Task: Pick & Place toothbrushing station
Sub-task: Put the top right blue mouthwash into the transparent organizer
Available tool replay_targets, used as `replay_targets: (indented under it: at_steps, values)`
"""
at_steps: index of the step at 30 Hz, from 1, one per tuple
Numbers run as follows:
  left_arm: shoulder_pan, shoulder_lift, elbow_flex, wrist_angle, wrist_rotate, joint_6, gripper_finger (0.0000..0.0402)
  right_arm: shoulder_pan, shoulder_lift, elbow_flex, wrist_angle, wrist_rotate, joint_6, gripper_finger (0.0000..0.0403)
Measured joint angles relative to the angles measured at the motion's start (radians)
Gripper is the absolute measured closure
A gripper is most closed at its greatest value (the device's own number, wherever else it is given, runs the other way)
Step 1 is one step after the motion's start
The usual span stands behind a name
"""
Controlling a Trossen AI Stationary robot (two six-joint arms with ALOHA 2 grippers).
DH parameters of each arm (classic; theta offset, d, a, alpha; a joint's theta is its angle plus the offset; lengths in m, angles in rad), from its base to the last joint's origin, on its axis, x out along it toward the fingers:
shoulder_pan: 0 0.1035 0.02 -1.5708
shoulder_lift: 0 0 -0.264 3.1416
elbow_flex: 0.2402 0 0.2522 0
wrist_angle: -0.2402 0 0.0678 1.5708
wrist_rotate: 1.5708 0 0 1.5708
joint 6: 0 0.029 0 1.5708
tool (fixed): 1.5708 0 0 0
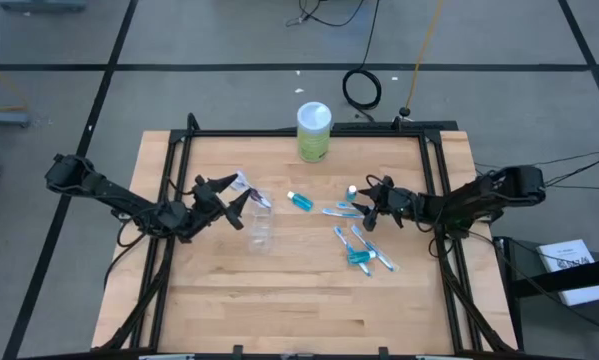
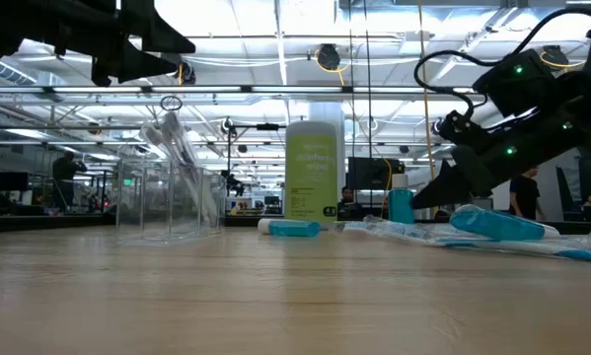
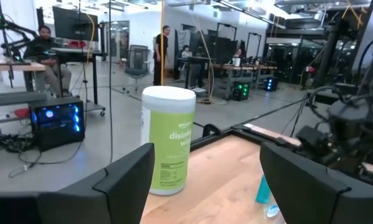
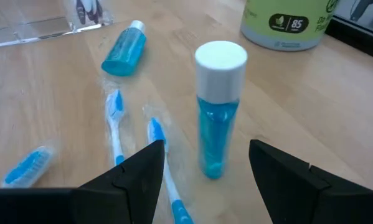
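The right hand (image 4: 202, 171) is part open — an upright teal tube (image 4: 218, 109) just ahead, toothbrushes (image 4: 114, 124) beside it.

- Table (image 1: 299, 290) — pale wood, smooth matt planks.
- Cup (image 1: 260, 232) — clear glossy plastic.
- Teal tube (image 4: 218, 118) — translucent plastic, smooth white cap.
- Toothbrushes (image 4: 114, 127) — glossy blue-and-white plastic in clear wrap.
- Canister (image 1: 313, 132) — green plastic, matt label.

A green canister (image 1: 314, 132) stands upright on the wooden table (image 1: 279, 300).
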Motion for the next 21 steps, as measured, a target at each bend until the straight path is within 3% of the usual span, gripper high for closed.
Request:
replay_targets:
  at_steps: [11, 21]
  values:
    - [0.000, 0.000, 0.000, -0.001, 0.002, -0.025, 0.0103, -0.044, 0.221, 0.110, 0.074, 0.001, -0.080, 0.0177]
    - [-0.003, 0.000, 0.000, -0.002, 0.003, -0.027, 0.0103, -0.044, 0.254, 0.109, 0.071, 0.001, -0.081, 0.0217]
